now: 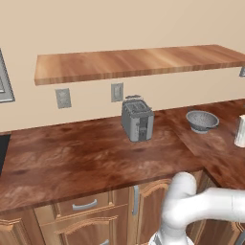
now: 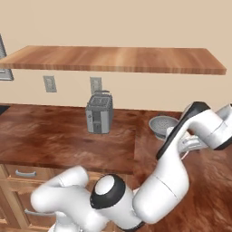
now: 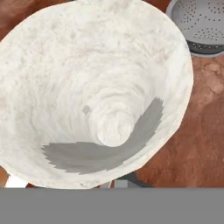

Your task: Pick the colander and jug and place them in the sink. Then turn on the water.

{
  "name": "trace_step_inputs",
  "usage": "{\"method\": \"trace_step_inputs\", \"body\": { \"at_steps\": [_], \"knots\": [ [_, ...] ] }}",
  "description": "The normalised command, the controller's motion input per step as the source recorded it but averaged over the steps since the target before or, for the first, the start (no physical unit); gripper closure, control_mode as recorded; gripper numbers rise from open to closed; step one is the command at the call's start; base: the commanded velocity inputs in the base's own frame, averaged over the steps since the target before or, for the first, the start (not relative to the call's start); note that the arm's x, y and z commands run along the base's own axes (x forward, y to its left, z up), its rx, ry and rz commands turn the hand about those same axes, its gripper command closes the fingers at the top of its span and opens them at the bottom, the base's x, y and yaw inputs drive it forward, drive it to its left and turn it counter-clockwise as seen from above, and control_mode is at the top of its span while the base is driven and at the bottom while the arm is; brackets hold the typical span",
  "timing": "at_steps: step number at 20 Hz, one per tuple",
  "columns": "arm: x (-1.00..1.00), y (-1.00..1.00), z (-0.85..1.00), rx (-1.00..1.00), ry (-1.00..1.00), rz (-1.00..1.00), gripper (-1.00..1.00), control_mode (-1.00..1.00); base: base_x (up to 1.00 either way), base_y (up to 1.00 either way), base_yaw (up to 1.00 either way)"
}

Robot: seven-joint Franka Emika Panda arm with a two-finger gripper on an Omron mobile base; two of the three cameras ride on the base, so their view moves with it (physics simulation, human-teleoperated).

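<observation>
One jug (image 3: pixel 94 94) and one colander (image 1: pixel 202 120) are seen on the counter (image 1: pixel 91 158), both apparently empty. Finger state cannot be told.

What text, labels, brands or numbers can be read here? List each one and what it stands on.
None: no picture shows readable text.
The toaster carries no brand or dial marking that can be read.
The jug, the colander and the two wall outlets are plain.
The shelf and counter show wood grain, no signs.
</observation>
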Motion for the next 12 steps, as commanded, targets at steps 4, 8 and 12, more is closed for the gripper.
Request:
{"method": "trace_step_inputs", "body": {
  "at_steps": [4, 8, 12],
  "knots": [
    [-0.62, 1.00, 0.88, -0.12, -0.23, -0.07, 1.00, -1.00, 0.00, 0.00, 0.00],
    [-0.58, 1.00, 0.76, -0.13, -0.15, -0.12, 1.00, -1.00, 0.00, 0.00, 0.00],
    [-0.29, 1.00, 0.47, -0.17, -0.05, -0.20, 1.00, -1.00, 0.00, 0.00, 0.00]
  ]
}}
